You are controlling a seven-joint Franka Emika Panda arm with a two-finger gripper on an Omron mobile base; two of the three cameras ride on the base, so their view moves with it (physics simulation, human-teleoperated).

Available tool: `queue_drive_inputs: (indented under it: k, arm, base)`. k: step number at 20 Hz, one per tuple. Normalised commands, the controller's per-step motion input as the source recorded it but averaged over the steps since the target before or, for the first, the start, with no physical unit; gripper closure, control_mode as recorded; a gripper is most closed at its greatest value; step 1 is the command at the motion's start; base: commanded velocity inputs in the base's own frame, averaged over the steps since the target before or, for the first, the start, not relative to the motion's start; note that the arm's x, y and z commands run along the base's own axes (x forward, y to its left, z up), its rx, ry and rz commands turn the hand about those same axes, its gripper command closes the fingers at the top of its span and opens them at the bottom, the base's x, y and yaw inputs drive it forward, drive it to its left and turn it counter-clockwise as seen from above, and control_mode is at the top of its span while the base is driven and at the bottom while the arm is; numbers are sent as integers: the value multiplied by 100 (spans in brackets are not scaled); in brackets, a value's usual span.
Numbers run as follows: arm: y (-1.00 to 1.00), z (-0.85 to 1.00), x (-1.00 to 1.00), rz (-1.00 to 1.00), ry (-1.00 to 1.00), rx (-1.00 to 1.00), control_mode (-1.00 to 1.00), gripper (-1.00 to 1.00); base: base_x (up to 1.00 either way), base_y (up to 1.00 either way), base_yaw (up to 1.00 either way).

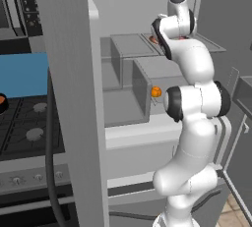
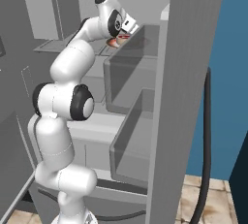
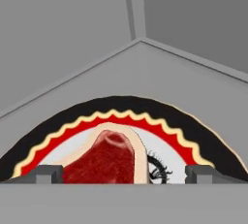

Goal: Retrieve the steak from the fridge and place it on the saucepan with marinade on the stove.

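Observation:
The steak (image 3: 104, 159) is a red-brown slab with a pale rim. It lies on a round plate (image 3: 193, 131) with a black edge and a red and yellow zigzag band, on an upper shelf of the fridge (image 1: 123, 118). My gripper (image 3: 125, 174) hangs open just above it, one fingertip on each side of the steak and touching nothing. In the right base view the hand (image 2: 122, 25) reaches into the shelf, with the steak (image 2: 115, 42) under it. The black saucepan (image 1: 2, 106), with a sliver of orange marinade, sits at the far left on the stove (image 1: 29, 123).
The open grey fridge door (image 1: 69, 98) stands between the stove and the fridge interior. A small orange ball (image 1: 156, 92) rests on a lower shelf beside grey bins (image 2: 131, 136). The shelf's back corner and walls (image 3: 138, 39) close in behind the plate.

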Motion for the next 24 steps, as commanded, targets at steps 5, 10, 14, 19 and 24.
queue_drive_inputs:
  k: [5,10,14,19,24]
  arm:
    - [0,-2,17,-1,1,0,-100,-100]
    - [0,-5,6,-1,0,0,-100,-100]
    - [0,-10,0,-2,0,0,-100,-100]
    - [-1,-18,0,-3,0,1,-100,-100]
    - [0,-19,0,-4,0,2,-100,-100]
  base:
    - [0,0,0]
    - [0,0,0]
    - [0,0,0]
    - [0,0,0]
    - [0,0,0]
